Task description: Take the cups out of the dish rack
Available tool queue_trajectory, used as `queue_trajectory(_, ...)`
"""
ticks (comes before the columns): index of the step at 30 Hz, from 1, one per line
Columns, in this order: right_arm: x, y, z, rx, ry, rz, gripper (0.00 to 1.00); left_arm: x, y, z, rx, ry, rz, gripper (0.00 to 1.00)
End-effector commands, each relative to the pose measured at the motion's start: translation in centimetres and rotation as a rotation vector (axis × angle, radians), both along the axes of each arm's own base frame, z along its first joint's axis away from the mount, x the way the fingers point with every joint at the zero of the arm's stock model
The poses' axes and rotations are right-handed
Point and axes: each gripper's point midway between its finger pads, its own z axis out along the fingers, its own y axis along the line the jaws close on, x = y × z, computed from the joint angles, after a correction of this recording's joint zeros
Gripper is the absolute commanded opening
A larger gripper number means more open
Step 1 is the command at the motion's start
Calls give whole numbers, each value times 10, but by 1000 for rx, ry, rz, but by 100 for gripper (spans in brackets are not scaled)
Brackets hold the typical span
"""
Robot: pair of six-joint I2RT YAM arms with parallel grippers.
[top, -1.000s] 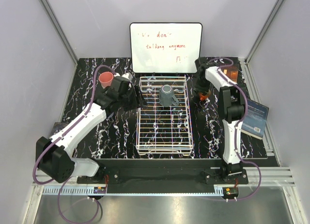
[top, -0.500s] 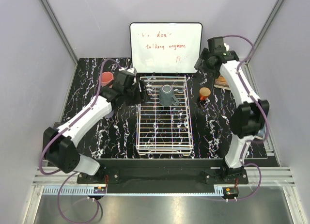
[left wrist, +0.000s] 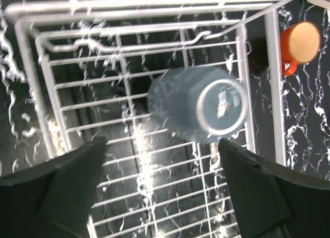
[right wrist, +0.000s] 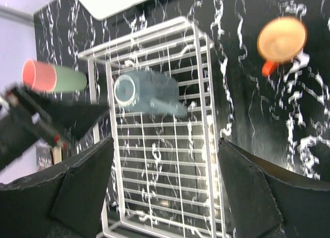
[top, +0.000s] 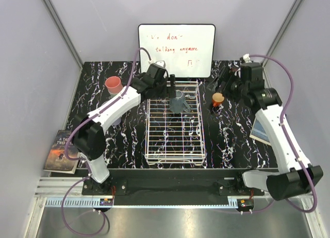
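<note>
The white wire dish rack [top: 174, 140] lies mid-table. A dark grey mug [top: 179, 101] stands upside down at its far end; it also shows in the left wrist view [left wrist: 206, 106] and the right wrist view [right wrist: 147, 92]. My left gripper [top: 171, 85] is open and empty, just above and behind the mug [left wrist: 162, 197]. My right gripper [top: 217, 83] is open and empty [right wrist: 165, 186], behind the small orange-red cup [top: 218, 99] that stands on the table right of the rack. A pink cup [top: 113, 85] stands left of the rack. I see part of a lavender cup left of the rack, below my left arm.
A whiteboard [top: 176, 50] with red writing stands behind the rack. A book [top: 61, 151] lies off the table's left edge and another [top: 259, 131] lies at the right under my right arm. Grey walls close in both sides.
My left gripper has swung right from beside the pink cup to over the rack's far end. My right gripper has let go of the orange-red cup, now standing on the table, and drawn back.
</note>
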Motion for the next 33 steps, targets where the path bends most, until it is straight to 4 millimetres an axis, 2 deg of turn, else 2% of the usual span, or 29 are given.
queue_trajectory(1, -20, 6, -2, 18, -25, 52, 89, 20, -23, 17, 9, -91, 15, 99)
queue_trajectory(3, -24, 5, -4, 23, -21, 50, 88, 25, -33, 23, -3, -101, 4, 99)
queue_trajectory(4, -28, 5, -5, 24, -21, 53, 88, 28, -36, 17, 6, -94, 2, 99)
queue_trajectory(5, -30, 5, -6, 21, -20, 53, 88, 30, -42, 25, -1, -112, -2, 99)
queue_trajectory(10, -37, 1, -10, 12, -15, 49, 88, 35, -62, 22, 6, -113, -35, 99)
queue_trajectory(14, -41, 2, -14, 17, -2, 51, 88, 41, -73, 5, 31, -91, -43, 99)
queue_trajectory(22, -45, 2, -25, 14, 26, 58, 88, 38, -72, -33, 74, -6, -25, 99)
queue_trajectory(28, -45, 2, -32, 9, 43, 57, 88, 36, -68, -48, 99, 16, -21, 99)
queue_trajectory(29, -45, 2, -31, 10, 42, 59, 88, 36, -69, -50, 99, 20, -25, 97)
queue_trajectory(31, -46, 1, -33, 7, 46, 56, 88, 36, -71, -51, 95, 25, -32, 84)
queue_trajectory(32, -46, 1, -35, 8, 49, 53, 88, 35, -72, -52, 91, 28, -38, 61)
queue_trajectory(33, -47, 0, -34, 6, 44, 50, 88, 34, -72, -53, 91, 32, -40, 45)
